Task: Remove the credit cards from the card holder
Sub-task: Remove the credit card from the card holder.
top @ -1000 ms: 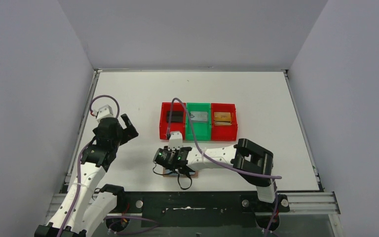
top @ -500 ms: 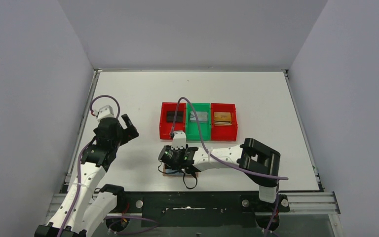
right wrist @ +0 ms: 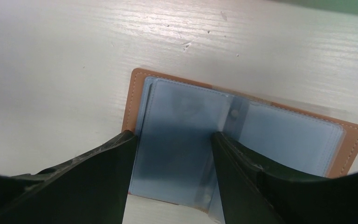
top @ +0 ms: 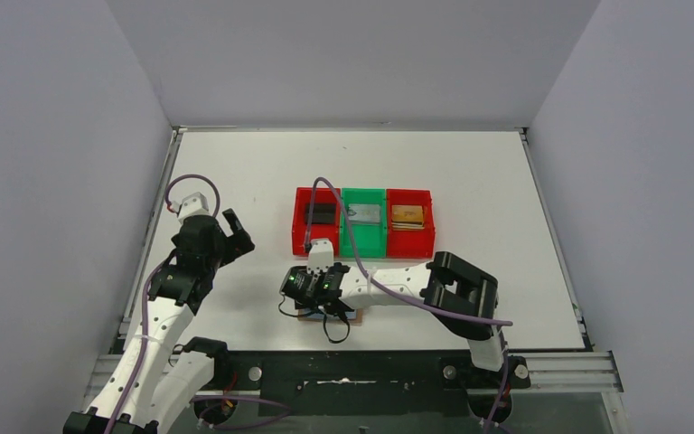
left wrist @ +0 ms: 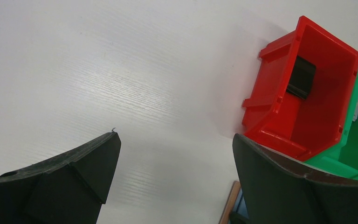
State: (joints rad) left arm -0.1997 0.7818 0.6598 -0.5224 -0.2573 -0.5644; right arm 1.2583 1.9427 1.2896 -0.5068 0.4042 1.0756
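Right arm swung out and came back over the card holder

The right arm [top: 389, 287] had slid toward the right and the near edge half a second before, then returned left and slightly away, so its elbow [top: 461, 285] ended close to where it had been a second earlier; the right gripper [top: 312, 294] shifted with it above the card holder [top: 332, 316], and the purple cable [top: 323, 183], which had arched across toward the green bin [top: 363, 237], fell back over the left red bin [top: 300, 226]
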